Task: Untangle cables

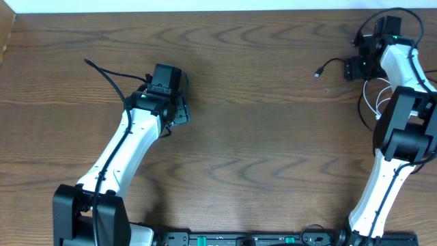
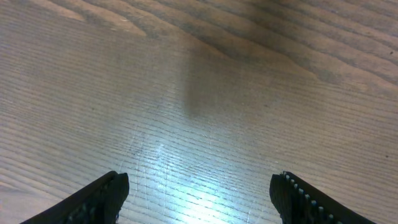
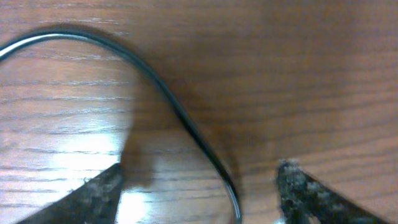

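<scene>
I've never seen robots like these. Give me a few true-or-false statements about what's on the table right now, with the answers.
1. The left gripper is clamped on a cable. False: it is open over bare table.
2. A black cable runs through the gap of the open right gripper. True.
3. The white cable lies in the middle of the table. False: it sits at the far right, beside the right arm.
4. The table is wood-grained. True.

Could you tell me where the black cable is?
Overhead, the black cable lies at the far right of the table, its plug left of the right pincer.
</scene>
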Available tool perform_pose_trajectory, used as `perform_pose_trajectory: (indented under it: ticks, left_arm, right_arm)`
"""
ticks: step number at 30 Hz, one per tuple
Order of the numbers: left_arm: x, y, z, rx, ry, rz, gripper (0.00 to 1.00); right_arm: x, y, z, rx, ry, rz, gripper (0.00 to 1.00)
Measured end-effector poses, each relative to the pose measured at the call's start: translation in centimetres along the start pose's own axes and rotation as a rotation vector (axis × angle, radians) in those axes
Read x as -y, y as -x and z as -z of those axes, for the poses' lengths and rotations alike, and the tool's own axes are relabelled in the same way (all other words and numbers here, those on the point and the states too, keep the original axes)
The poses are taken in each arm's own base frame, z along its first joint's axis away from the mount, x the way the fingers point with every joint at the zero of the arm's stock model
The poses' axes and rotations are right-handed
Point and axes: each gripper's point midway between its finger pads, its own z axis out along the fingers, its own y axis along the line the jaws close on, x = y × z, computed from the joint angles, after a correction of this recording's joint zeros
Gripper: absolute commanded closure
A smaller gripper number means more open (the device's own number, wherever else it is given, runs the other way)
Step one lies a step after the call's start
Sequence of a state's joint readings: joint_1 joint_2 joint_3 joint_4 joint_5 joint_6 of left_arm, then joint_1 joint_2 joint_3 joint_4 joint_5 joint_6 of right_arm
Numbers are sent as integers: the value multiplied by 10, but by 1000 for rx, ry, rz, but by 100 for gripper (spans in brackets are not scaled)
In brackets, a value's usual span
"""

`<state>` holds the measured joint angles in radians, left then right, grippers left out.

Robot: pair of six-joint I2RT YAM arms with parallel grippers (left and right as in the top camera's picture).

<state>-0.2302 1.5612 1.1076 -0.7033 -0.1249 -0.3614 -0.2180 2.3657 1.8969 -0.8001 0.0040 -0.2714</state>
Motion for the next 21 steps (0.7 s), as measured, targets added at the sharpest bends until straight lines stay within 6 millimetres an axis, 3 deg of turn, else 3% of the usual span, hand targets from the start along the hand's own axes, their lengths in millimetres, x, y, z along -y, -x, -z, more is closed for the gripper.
perform_pose_trajectory:
  ticks: [12, 21]
  left_arm:
    - [0, 0, 0, 0, 0, 0, 22]
    - [0, 0, 0, 0, -1, 0, 22]
  right_arm:
    - [-3, -6, -1, -20, 28, -72, 99]
    - [-16, -5, 0, -14, 110, -90, 99]
